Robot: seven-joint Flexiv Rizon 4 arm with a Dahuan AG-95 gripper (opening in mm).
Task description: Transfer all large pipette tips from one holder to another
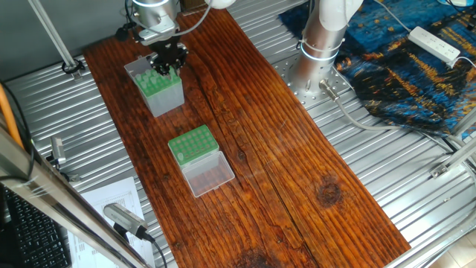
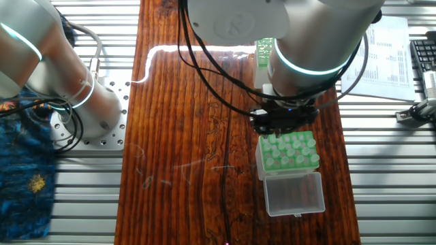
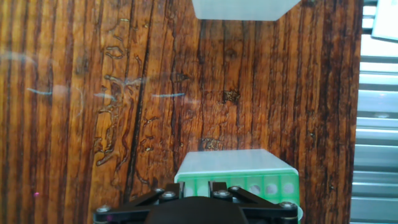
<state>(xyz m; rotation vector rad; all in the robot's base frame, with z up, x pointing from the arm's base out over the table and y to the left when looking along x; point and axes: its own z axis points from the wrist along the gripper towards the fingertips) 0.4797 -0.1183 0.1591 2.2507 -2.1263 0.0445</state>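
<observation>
Green holder [image 1: 158,84] under end effector [image 1: 166,62]

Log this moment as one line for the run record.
gripper: over tall holder, jaw state unclear | low rack: lid open | tips: in tall holder

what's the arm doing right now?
The end effector hangs right over the taller grey-sided box with a green hole-grid top, which holds pale translucent pipette tips. The low green rack with its clear hinged lid open sits further along the wooden table, apart from the arm. Whether it grips a tip is hidden.
</observation>
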